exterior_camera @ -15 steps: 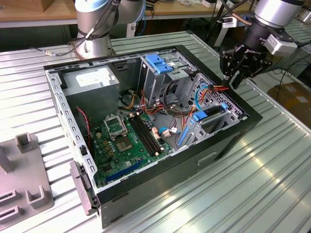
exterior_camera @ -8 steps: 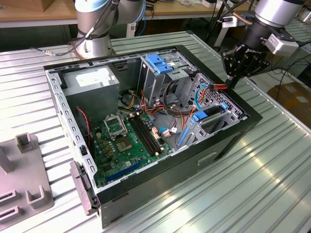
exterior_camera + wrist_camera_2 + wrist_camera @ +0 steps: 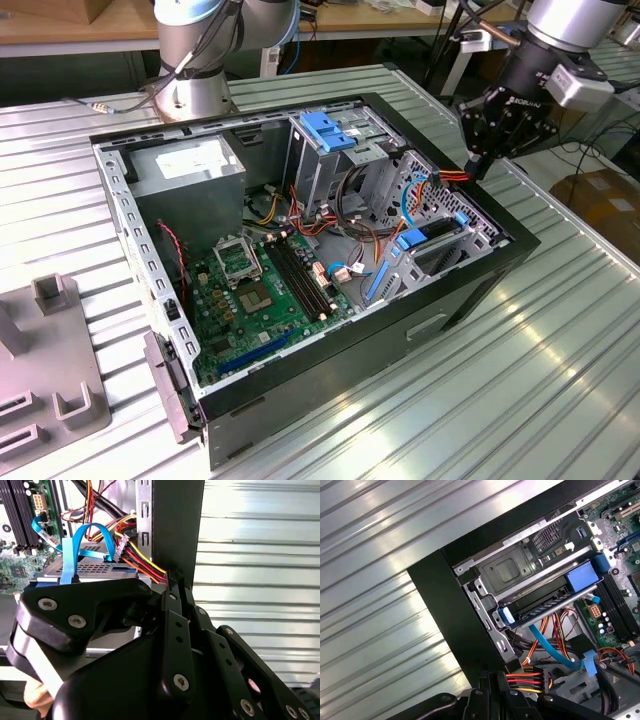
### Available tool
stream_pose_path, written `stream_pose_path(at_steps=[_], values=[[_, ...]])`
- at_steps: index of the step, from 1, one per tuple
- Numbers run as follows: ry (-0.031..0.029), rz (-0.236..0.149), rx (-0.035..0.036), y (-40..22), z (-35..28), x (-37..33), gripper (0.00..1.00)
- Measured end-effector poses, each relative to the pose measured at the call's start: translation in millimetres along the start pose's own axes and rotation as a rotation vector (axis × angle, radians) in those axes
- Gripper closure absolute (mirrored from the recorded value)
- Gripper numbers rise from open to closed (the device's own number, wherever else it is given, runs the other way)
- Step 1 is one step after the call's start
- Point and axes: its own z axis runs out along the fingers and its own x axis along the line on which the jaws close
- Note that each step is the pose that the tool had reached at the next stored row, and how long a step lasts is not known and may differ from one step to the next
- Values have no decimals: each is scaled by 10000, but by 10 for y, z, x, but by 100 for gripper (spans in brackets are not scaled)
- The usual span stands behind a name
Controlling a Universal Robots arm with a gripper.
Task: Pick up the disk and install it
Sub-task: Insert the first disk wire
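Observation:
The disk point(image 3: 441, 236) lies in the drive bay at the corner of the open computer case on the exterior view's right, with its blue caddy rail at both ends. Its grey perforated face also shows in both wrist views point(image 3: 92, 569) point(image 3: 546, 606). My gripper point(image 3: 478, 165) hovers just above the case's rim beside that bay. Seen in both wrist views, the gripper point(image 3: 496, 689) point(image 3: 172, 580) is shut on a bundle of red, yellow and black power wires point(image 3: 522, 682). The bundle ends in a small connector point(image 3: 121, 547) next to the disk.
A blue data cable point(image 3: 75, 545) loops over the disk. Inside the black case point(image 3: 330, 345) are a grey drive cage topped by a blue bracket point(image 3: 325, 130), a power supply point(image 3: 190, 165) and the motherboard point(image 3: 260, 290). A grey fixture point(image 3: 50, 370) sits on the ribbed table point(image 3: 560, 340).

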Motion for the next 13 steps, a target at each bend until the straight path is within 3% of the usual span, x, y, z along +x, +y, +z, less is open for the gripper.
stream_pose_path(at_steps=[5, 10, 13], values=[[-1, 215, -2, 6, 0, -8, 84], [-2, 231, -2, 65, 0, -108, 84], [-4, 476, -2, 73, 0, -120, 84]])
